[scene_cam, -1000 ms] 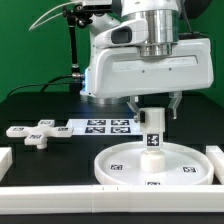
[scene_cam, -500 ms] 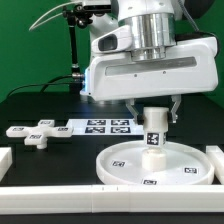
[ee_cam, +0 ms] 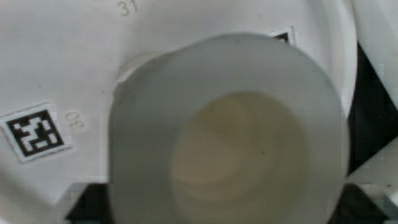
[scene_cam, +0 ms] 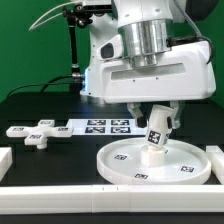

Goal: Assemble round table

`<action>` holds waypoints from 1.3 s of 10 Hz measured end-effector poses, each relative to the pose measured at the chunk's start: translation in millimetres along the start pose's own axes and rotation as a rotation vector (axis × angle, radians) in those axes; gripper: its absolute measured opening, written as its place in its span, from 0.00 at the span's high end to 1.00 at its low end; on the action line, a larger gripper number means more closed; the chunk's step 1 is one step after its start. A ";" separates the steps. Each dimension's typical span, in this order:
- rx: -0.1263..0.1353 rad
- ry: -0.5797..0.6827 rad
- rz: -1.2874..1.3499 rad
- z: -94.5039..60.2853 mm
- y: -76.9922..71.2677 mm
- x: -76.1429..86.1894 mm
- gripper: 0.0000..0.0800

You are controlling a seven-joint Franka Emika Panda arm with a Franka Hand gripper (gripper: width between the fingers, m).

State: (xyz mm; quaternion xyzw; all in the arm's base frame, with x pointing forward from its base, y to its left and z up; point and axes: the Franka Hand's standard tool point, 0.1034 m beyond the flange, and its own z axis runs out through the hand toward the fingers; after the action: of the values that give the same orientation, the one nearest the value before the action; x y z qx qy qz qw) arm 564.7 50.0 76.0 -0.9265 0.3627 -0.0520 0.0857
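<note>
- The gripper (scene_cam: 156, 112) hangs over the middle of the large white rimmed round plastic disc (scene_cam: 115, 170). Its two dark fingers are open around the short white plastic cylinder leg (scene_cam: 155, 138), near the leg's top, with only the exterior view's right one touching it, so the leg is not clamped.
- The leg's lower end rests at the disc's central hub. The leg is tilted, with its top leaning toward the exterior view's right, so it is not square to the disc.
- Main risk: if the leg is pushed down or twisted at this lean, it may jam or cross-thread in the hub instead of seating.
- In the wrist view the leg's end (ee_cam: 222, 140) fills the frame, with a disc tag (ee_cam: 39, 132) beside it. The joint at the hub is hidden there, so a misfit could go unnoticed.
- If the fingers move away now, the leaning leg could topple onto the disc and roll to its rim.
- The disc lies loose, so a sideways push through the leg could slide it against the straight white border bar (scene_cam: 100, 197) in front of it.
- The white cross-shaped plastic foot (scene_cam: 35, 135) lies well apart from the disc, to the exterior view's left. The flat marker board (scene_cam: 100, 125) lies just behind the disc. Neither is in the way.
</note>
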 end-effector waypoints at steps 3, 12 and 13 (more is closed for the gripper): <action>-0.011 -0.004 -0.100 -2.3 -6.1 -2.8 0.20; -0.028 0.007 -0.696 -5.7 -11.6 -7.0 0.19; -0.022 0.010 -0.679 -7.6 -12.3 -6.0 0.19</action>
State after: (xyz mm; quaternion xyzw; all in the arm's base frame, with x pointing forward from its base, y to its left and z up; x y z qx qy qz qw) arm 567.2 62.1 85.6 -0.9950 0.0342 -0.0783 0.0517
